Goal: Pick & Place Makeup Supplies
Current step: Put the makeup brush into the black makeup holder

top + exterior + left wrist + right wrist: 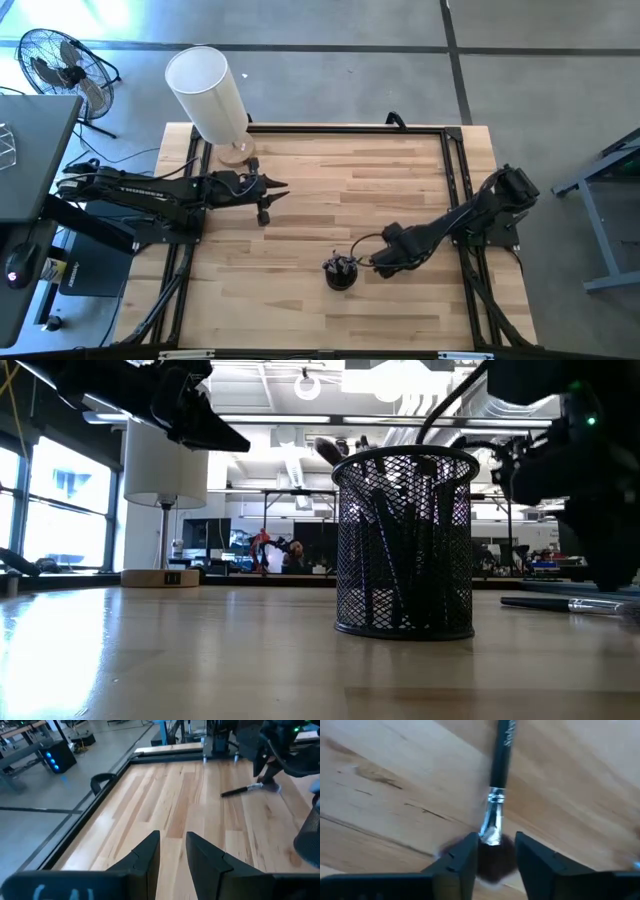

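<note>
Your right gripper (pixel 495 852) straddles the flat-lying brush (pixel 498 785), fingers spread, not pinching. Its black handle points away; silver ferrule and fluffy dark head lie between the fingers. Left gripper (pixel 172 852) hovers, parted.

Only readable txt: pale lettering along the black handle of the slim silver-ferruled makeup brush (pixel 499 765) lying on the wooden table, seen in right wrist view. Starts w/ approx "Sa…", rest runs out of frame, brand can't be made out. No other legible labels, nos. or signs.

Grey concrete floor (pixel 330 25), black fan (pixel 62 65), bright windows (pixel 60 510).
</note>
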`<act>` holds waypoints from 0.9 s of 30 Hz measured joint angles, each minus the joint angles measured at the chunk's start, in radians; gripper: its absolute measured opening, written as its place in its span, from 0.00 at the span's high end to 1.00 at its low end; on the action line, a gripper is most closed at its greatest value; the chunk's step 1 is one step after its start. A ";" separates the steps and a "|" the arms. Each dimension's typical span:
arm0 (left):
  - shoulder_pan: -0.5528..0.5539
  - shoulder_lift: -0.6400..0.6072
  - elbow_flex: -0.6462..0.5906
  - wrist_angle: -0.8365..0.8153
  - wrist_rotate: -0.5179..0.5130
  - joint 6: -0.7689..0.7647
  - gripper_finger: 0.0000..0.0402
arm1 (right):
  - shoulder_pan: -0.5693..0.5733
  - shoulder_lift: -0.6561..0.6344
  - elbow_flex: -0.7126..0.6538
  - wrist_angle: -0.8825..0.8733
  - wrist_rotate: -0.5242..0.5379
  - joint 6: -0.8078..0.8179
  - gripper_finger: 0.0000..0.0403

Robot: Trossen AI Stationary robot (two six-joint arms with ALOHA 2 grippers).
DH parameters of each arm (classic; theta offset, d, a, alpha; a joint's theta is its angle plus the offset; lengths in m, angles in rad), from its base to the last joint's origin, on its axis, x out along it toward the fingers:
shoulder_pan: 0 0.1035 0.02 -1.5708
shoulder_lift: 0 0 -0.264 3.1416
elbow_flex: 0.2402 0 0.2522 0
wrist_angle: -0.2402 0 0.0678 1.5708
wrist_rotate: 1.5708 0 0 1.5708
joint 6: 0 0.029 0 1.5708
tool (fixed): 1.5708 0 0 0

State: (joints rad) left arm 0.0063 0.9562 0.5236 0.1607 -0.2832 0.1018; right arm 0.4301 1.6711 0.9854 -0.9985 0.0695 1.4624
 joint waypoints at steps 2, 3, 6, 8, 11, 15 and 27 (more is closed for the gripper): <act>0.000 0.000 0.000 0.001 0.000 -0.001 0.77 | 0.000 0.000 -0.030 0.057 -0.024 -0.002 0.65; 0.000 -0.001 0.000 0.004 0.000 -0.001 0.77 | 0.000 0.000 -0.049 0.088 -0.036 -0.003 0.63; 0.000 -0.001 0.000 0.001 0.000 -0.001 0.77 | 0.002 -0.002 -0.111 0.188 -0.080 0.003 0.58; 0.000 -0.001 0.000 0.002 0.000 -0.001 0.77 | 0.001 -0.008 -0.157 0.244 -0.126 0.001 0.57; 0.000 -0.001 0.000 0.002 0.000 -0.001 0.77 | 0.002 -0.013 -0.196 0.274 -0.200 0.004 0.63; 0.000 -0.001 0.000 0.009 0.000 0.000 0.77 | 0.007 -0.013 -0.197 0.249 -0.233 -0.021 0.88; 0.000 -0.001 0.000 0.056 -0.014 0.365 0.77 | -0.126 -0.169 0.037 -0.045 -0.009 -0.181 0.93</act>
State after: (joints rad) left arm 0.0063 0.9554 0.5240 0.2169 -0.2969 0.4666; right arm 0.3037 1.5016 1.0220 -1.0430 0.0602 1.2818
